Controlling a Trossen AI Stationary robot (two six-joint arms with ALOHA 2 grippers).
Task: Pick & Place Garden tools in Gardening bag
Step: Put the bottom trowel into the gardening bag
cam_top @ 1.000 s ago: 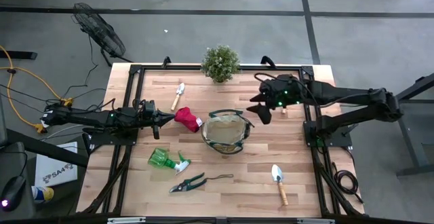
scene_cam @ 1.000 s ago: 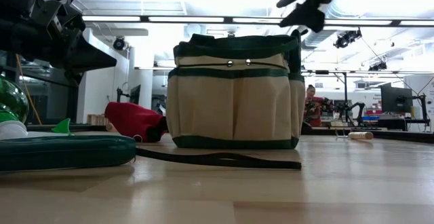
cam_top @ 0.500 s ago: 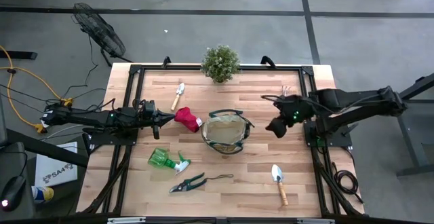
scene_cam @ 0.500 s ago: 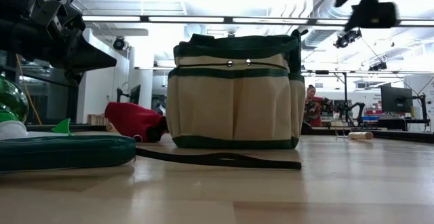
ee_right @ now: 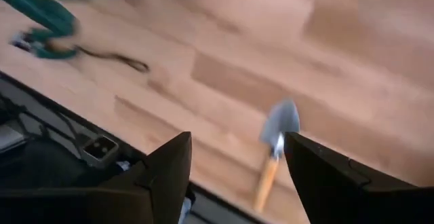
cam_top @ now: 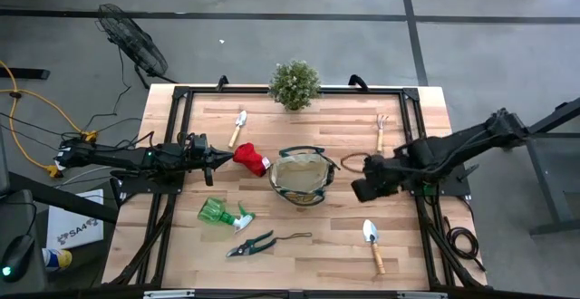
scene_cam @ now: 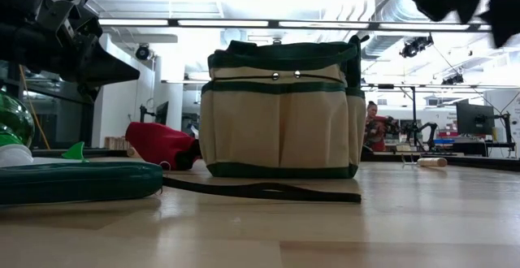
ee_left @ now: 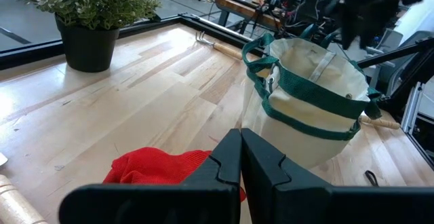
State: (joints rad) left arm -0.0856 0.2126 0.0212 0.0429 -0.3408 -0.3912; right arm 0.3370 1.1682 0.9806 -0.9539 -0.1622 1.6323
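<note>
The tan gardening bag (cam_top: 300,178) with dark green trim stands open at mid-table. It also shows in the low view (scene_cam: 280,110) and the left wrist view (ee_left: 313,107). The red glove (cam_top: 251,159) lies left of it. My left gripper (cam_top: 217,157) is shut and empty, level, just left of the glove (ee_left: 166,170). My right gripper (cam_top: 361,188) is open and empty, hovering right of the bag, above a wooden-handled trowel (cam_top: 373,243) that shows between its fingers (ee_right: 274,141). The green spray bottle (cam_top: 223,213), pruners (cam_top: 257,243), second trowel (cam_top: 238,125) and small rake (cam_top: 381,131) lie on the table.
A potted plant (cam_top: 294,83) stands at the far edge, behind the bag. Black frame rails (cam_top: 172,145) run along the table's left and right sides. The pruners and their strap lie between the bag and the near edge.
My right gripper has swung from above the bag's far right rim toward the table's near edge and a little right. It has stayed empty. It now hovers right of the bag, over the near trowel. The bag and tools have not moved.
</note>
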